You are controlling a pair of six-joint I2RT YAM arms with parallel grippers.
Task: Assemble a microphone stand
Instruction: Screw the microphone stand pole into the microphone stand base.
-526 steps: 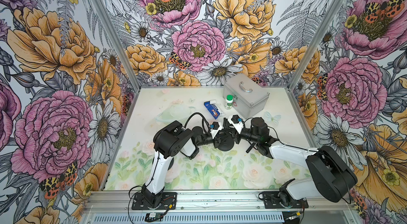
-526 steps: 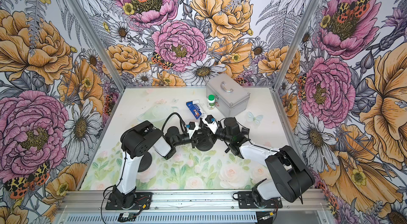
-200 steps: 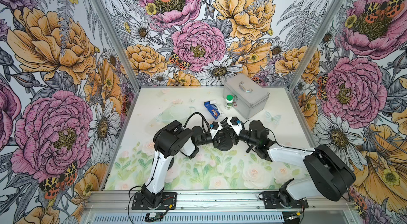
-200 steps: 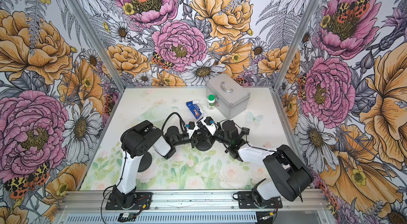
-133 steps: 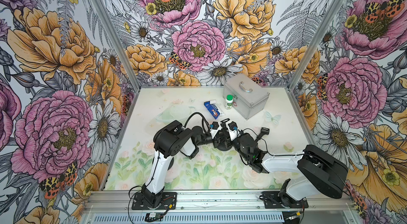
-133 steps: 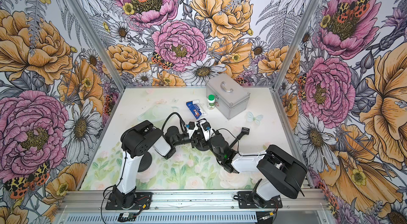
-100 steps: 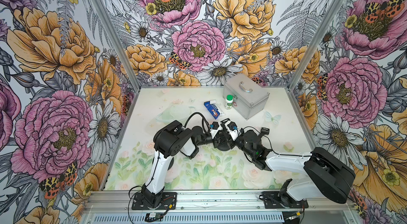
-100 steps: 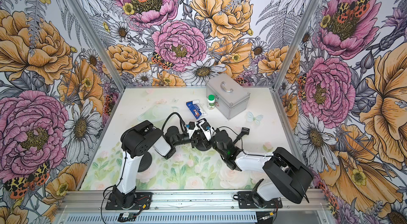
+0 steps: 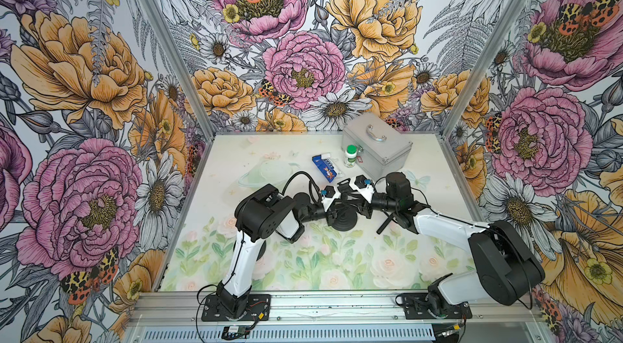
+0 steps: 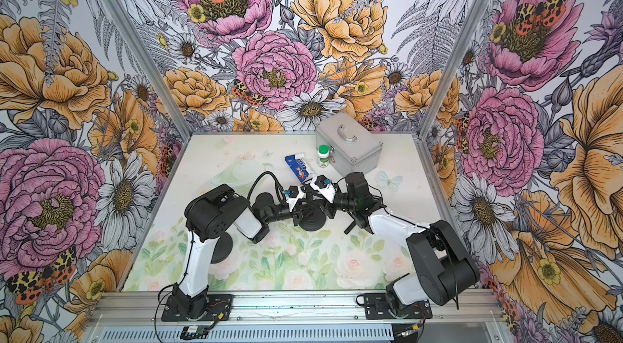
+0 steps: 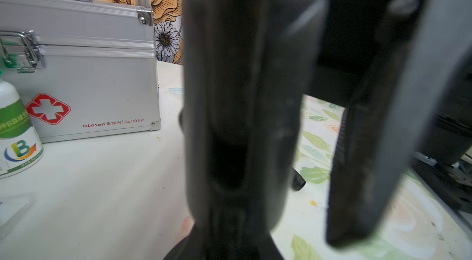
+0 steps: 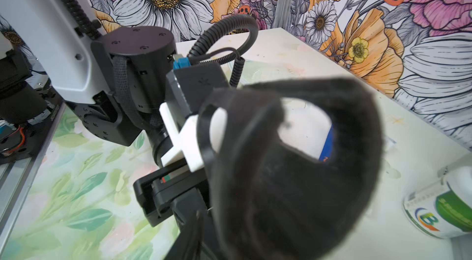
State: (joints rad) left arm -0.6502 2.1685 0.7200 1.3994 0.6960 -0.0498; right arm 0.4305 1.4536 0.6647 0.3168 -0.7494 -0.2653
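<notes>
Left hand [image 9: 340,207]: closed above the hub of the round black base [image 9: 344,223]. I read it as pinching the short upright stub there, though the wrist view is mostly dark blur. Right hand [image 9: 355,203]: faces it across the hub. It stands part open, and I cannot tell whether it holds anything. The base sits flat mid-table [image 9: 242,152], a stepped matte disc that looks heavy. The black rod [image 9: 386,224] lies flat on the table just beside the right arm's wrist, on that arm's side of the base. Its long axis slants from front toward back right, and it is slim, smooth and open-ended. I judge the next move to be the right hand closing again at the upright over the base.
</notes>
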